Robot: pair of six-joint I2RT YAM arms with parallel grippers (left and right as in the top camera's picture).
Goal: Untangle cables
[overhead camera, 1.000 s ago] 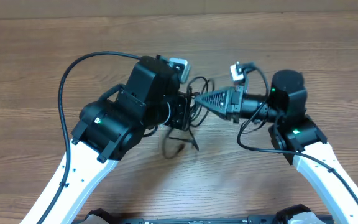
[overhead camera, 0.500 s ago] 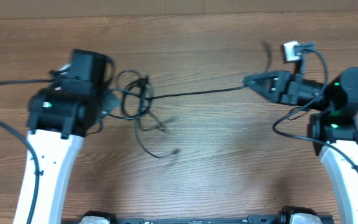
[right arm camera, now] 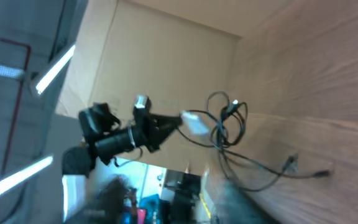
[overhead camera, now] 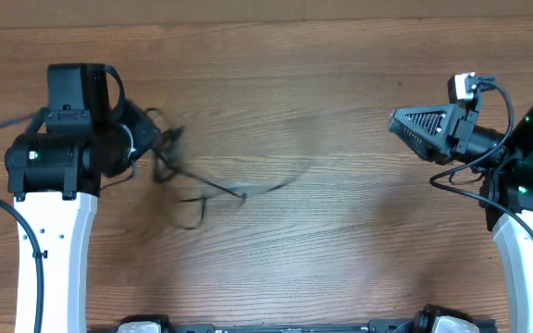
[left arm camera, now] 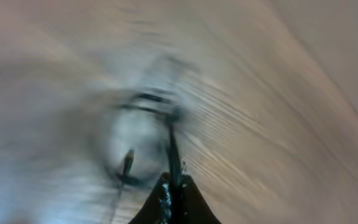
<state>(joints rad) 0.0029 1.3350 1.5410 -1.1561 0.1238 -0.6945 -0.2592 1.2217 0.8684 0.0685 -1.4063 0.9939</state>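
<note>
The cables (overhead camera: 179, 171) are thin black cords in a loose tangle hanging above the wooden table, left of centre. One blurred strand trails right toward the middle. My left gripper (overhead camera: 146, 146) is at the tangle's left edge. In the left wrist view it (left arm camera: 174, 186) is shut on one cord, with a blurred loop of cables (left arm camera: 157, 102) beyond the tips. My right gripper (overhead camera: 398, 122) hovers far to the right, apart from every cord. In the right wrist view its fingers are blurred and spread, so the gripper (right arm camera: 173, 202) is open and empty, and the cables (right arm camera: 225, 118) lie far ahead.
Bare wooden table (overhead camera: 340, 250) stretches between the two arms. The thick black arm wires loop beside each arm. In the right wrist view a cardboard wall (right arm camera: 166, 56) stands behind the table's far edge.
Both arms swung outward. The strand that ran taut between the grippers has left the right gripper, now open, and fallen slack toward the left. The left gripper carried the tangle left.
</note>
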